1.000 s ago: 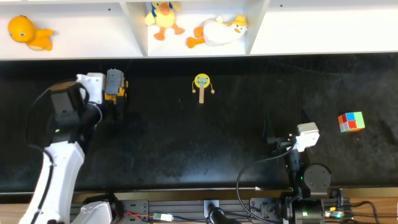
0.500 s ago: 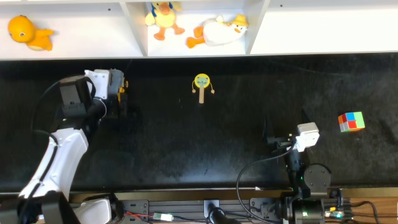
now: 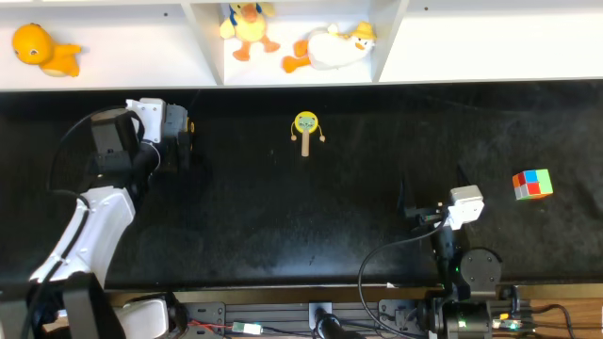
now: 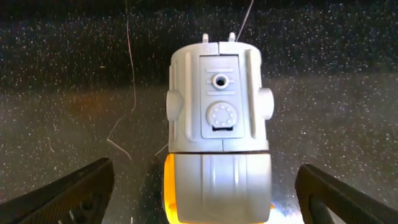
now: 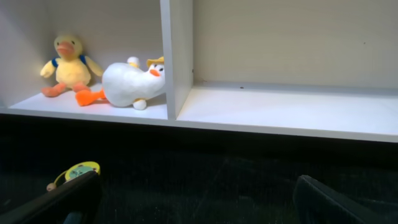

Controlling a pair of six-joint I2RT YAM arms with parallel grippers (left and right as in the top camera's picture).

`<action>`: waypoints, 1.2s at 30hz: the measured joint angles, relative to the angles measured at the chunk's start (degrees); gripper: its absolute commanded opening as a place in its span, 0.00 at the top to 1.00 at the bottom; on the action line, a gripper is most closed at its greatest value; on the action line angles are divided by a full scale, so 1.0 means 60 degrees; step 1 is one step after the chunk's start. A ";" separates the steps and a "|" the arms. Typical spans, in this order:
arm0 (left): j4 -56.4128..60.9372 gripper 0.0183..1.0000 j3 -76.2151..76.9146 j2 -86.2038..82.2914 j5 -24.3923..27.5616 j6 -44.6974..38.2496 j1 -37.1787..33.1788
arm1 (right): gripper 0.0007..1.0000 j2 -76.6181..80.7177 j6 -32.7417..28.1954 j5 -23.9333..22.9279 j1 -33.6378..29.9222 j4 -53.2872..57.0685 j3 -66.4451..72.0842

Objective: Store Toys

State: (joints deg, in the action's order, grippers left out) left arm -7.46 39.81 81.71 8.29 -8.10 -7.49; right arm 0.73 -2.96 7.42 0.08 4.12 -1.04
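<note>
Nearest to the bases, the right gripper [image 5: 198, 182] is waiting high over the black table [image 3: 283, 217] with its fingers spread wide and nothing between them; it is not moving compared with one second ago. To its right, the colour cube [image 3: 531, 184] is lying alone, well apart from it. Farther up on the left, the left gripper [image 4: 205, 167] is also standing wide open, and the grey and yellow toy [image 4: 217, 112] is sitting between its fingers without touching either of them. During the last second this gripper has been travelling up toward the shelf [image 3: 490, 56] and turning a little, while the toy is keeping about the same place. I am judging that the arm is closing in on the toy and the grasp is not yet made. The rattle [image 3: 305, 127] is lying near the shelf, where a yellow duck [image 3: 249, 24], a white duck [image 3: 330, 47] and an orange duck [image 3: 42, 49] are already resting.
</note>
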 measured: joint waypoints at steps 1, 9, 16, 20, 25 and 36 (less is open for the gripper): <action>0.0015 0.06 0.0000 0.0051 -0.0004 0.0000 0.0000 | 0.00 0.0000 -0.0007 0.0007 0.0000 0.0000 0.0000; 0.0262 0.22 0.0000 0.0317 -0.0040 -0.0022 0.0000 | 0.00 0.0004 -0.0004 0.0004 0.0000 -0.0004 0.0000; 0.0404 0.43 0.0000 0.0317 -0.0044 -0.0146 0.0004 | 0.00 0.0004 -0.0004 0.0004 0.0000 0.0004 0.0000; 0.0412 0.54 0.0000 0.0317 -0.0069 -0.0153 0.0000 | 0.00 0.0000 -0.0004 0.0004 0.0004 0.0000 0.0000; 0.0463 0.59 0.0066 0.0317 -0.0069 -0.0149 0.0000 | 0.00 0.0000 0.0000 0.0004 0.0000 -0.0004 0.0000; -0.0466 0.69 0.0131 -0.0106 -0.0073 -0.0175 0.0000 | 0.00 0.0004 -0.0004 0.0004 0.0000 -0.0004 0.0000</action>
State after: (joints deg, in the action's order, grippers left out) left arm -10.26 40.60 81.08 7.86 -9.15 -7.49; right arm 0.75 -2.98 7.44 0.08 4.10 -1.04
